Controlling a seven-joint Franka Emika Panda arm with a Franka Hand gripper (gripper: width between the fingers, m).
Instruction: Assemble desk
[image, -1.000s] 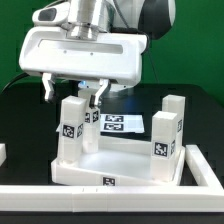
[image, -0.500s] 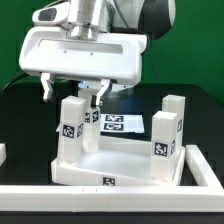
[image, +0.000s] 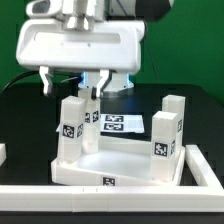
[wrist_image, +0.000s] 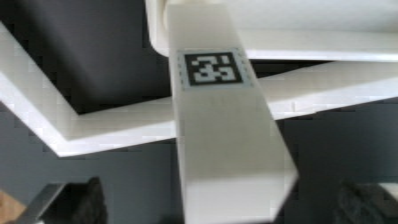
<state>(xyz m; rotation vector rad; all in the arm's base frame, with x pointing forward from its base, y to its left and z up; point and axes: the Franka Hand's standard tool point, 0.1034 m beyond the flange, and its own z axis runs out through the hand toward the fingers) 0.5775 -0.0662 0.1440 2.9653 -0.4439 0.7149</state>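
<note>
The white desk tabletop (image: 125, 160) lies underside up, with white square legs standing in its corner sockets. My gripper (image: 72, 88) hangs open just above the near leg on the exterior view's left (image: 72, 128), one finger on each side of its top, touching nothing. In the wrist view that tagged leg (wrist_image: 222, 110) runs between my dark fingertips (wrist_image: 71, 200), with gaps on both sides of my gripper (wrist_image: 217, 205). The tabletop rim (wrist_image: 80, 125) shows beneath. Another leg (image: 92, 118) stands behind it, and two more (image: 163, 142) stand on the exterior view's right.
The marker board (image: 122, 124) lies flat behind the tabletop. Long white border rails run along the front (image: 100, 203) and the exterior view's right (image: 205, 165). The table surface is black.
My gripper has stayed a little above the leg's top. The legs and tabletop have not moved.
</note>
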